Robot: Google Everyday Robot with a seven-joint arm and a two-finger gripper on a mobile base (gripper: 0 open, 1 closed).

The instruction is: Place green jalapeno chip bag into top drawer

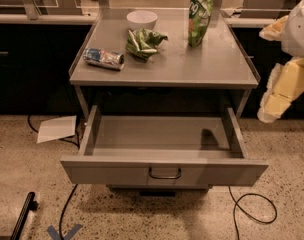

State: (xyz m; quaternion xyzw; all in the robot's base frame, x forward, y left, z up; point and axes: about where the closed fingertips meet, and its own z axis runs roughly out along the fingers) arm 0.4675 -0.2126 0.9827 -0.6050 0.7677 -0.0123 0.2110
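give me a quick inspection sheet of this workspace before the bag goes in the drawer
surface: grey table top, level, holds four items
job's things: green jalapeno chip bag lies crumpled on the top, by the white bowl; top drawer pulled open, bag not in it
clutter: white bowl, upright green bag, blue-silver can
grippers: gripper at the right edge, beside the table, apart from the bag
cables: black cable looped on the floor, right
surroundings: paper sheet on speckled floor, left
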